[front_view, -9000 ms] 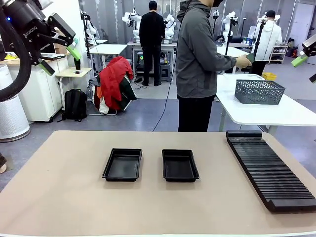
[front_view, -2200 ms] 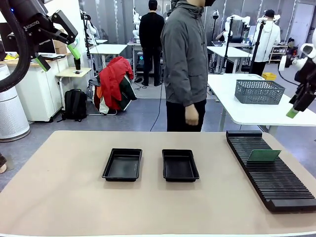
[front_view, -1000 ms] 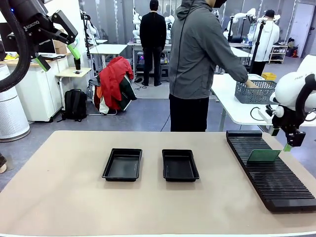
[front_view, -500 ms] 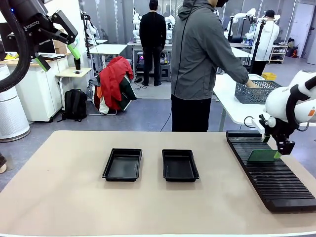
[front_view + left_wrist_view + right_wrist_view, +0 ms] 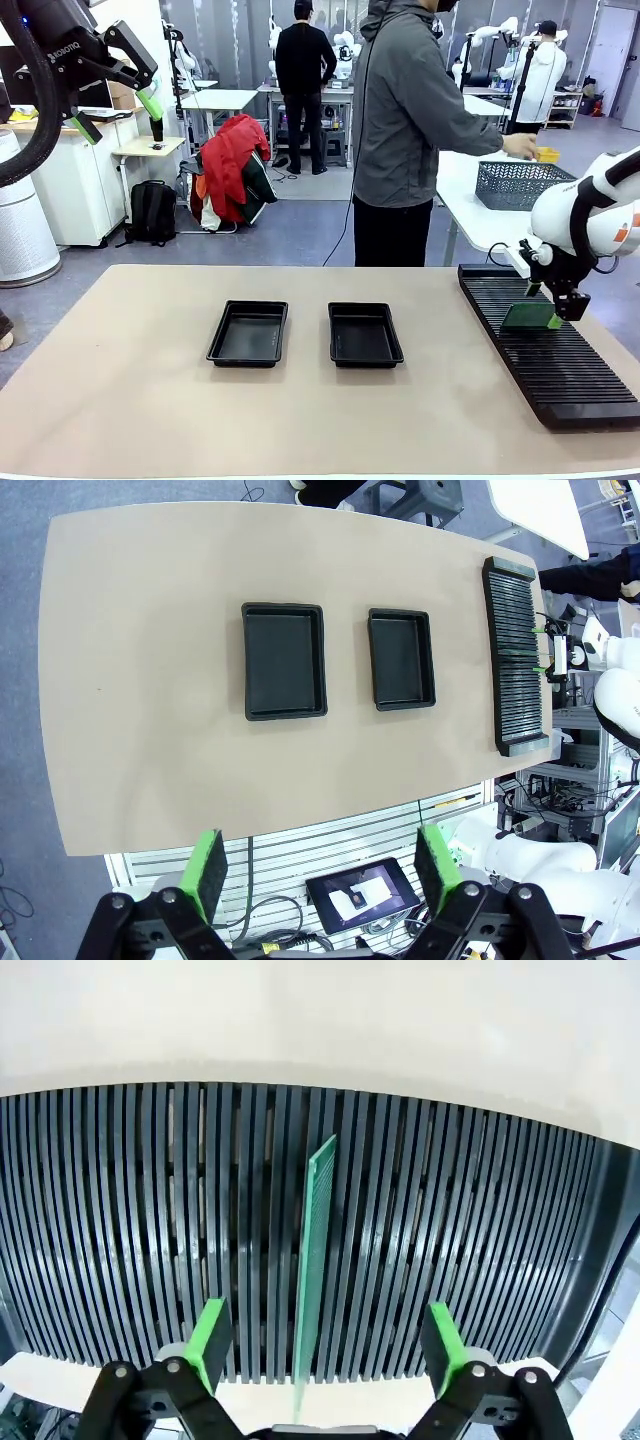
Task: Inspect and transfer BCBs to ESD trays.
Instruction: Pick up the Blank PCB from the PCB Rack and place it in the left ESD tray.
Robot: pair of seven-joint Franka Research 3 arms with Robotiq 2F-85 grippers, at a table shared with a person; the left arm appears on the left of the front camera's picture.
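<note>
I am hovering my right claw wide open astride the thin green rectangular board standing upright in the black ribbed plastic rack at frame right

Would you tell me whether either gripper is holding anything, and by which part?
Nothing is held. The right gripper stands open astride the BCB upright in the rack, pads clear of it; the left gripper is open and empty.
</note>
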